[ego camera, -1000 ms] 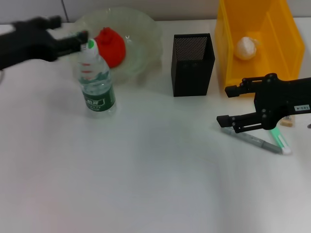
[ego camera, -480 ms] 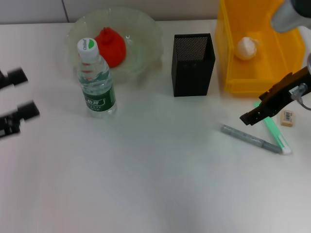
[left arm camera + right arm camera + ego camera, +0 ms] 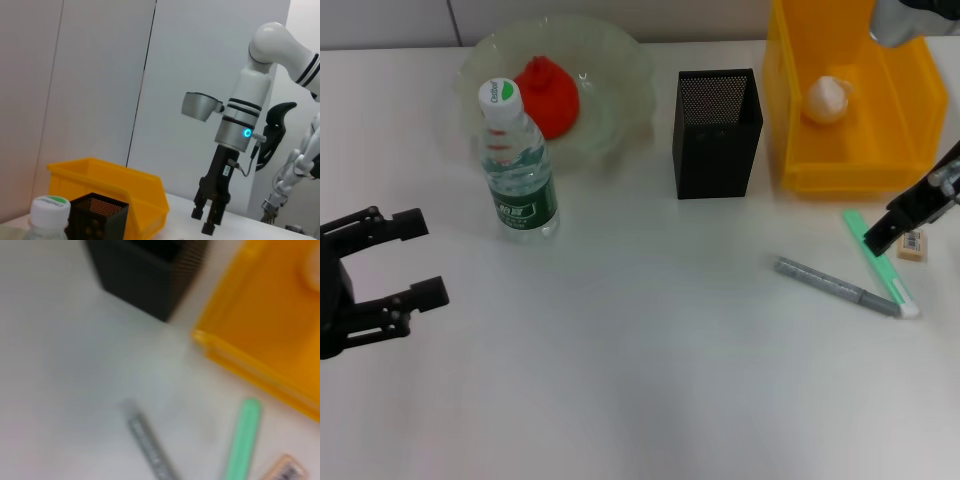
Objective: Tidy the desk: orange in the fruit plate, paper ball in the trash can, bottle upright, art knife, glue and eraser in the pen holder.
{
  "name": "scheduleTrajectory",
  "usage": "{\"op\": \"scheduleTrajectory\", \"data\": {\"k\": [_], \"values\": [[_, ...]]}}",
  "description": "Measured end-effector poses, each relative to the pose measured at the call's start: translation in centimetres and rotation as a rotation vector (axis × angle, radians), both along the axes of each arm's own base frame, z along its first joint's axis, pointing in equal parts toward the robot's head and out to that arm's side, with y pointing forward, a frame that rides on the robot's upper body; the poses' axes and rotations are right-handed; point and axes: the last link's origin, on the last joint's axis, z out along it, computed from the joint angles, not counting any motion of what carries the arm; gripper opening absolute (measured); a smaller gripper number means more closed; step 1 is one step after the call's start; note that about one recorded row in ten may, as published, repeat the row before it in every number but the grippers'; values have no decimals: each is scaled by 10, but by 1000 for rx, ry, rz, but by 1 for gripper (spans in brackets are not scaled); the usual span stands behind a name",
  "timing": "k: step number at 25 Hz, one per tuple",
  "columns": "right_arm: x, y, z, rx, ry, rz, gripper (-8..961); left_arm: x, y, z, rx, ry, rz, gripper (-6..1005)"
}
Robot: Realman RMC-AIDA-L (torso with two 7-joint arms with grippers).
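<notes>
Desk surface [image 3: 650, 380] seen from the head camera. The orange [image 3: 548, 95] lies in the fruit plate [image 3: 620, 70]; the bottle [image 3: 517, 165] stands upright just in front of the plate, its green label bearing writing too small to read. The pen holder [image 3: 716, 132] stands between plate and trash can [image 3: 900, 150], which contains the paper ball [image 3: 825, 98]. On the desk before the bin lie a grey art knife [image 3: 835, 286], a green glue stick [image 3: 878, 262] and the eraser [image 3: 912, 243] with a barcode sticker. The left gripper [image 3: 415, 257] hovers near the desk's left edge, fingers spread wide and empty. The right gripper [image 3: 880, 232] hangs over the glue stick beside the eraser; its fingers are open
</notes>
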Motion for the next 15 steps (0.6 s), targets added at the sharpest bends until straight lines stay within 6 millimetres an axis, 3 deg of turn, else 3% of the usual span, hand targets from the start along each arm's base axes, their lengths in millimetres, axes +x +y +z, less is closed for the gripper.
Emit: {"op": "scheduleTrajectory", "data": {"k": [5, 15], "values": [[20, 5, -11, 46, 8, -48, 717, 2, 6, -10, -32, 33, -5, 801], [36, 7, -25, 46, 21, -90, 708, 5, 9, -15, -49, 46, -10, 802]]}}
